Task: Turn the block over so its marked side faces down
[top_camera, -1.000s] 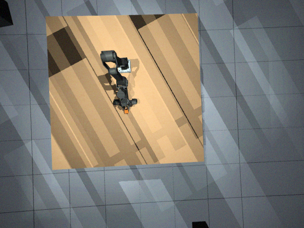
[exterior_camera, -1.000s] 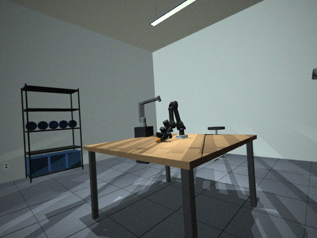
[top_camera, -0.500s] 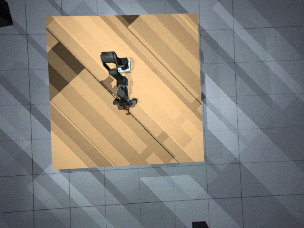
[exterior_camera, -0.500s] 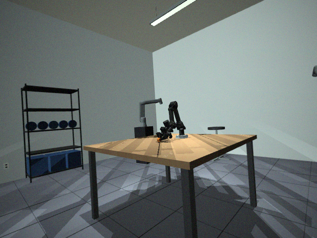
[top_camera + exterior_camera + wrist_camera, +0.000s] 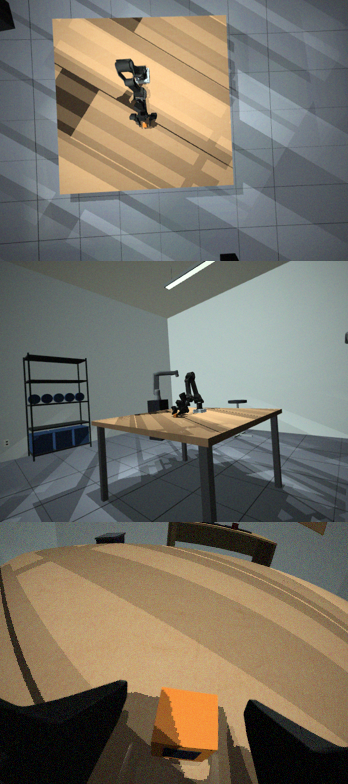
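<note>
The orange block (image 5: 144, 125) (image 5: 175, 415) (image 5: 195, 722) is at the table (image 5: 89, 174) (image 5: 151, 426) (image 5: 125, 637), in front of the arm. In the wrist view its large upper face is plain orange, partly shaded. The dark mark (image 5: 181, 754) shows strongly foreshortened on the lower face towards the wrist camera. My gripper (image 5: 145, 123) (image 5: 187, 698) is open, low over the table, with one finger on each side of the block and a gap on both sides. The block's underside is hidden, and whether it sits fully flat is hard to tell.
The arm's pale base (image 5: 147, 75) (image 5: 199, 411) stands on the table behind the gripper. Striped shadows cross the table top. A shelf rack (image 5: 56, 381), a grey arm on a dark pedestal (image 5: 157, 405) and a stool (image 5: 237, 401) stand beyond the table.
</note>
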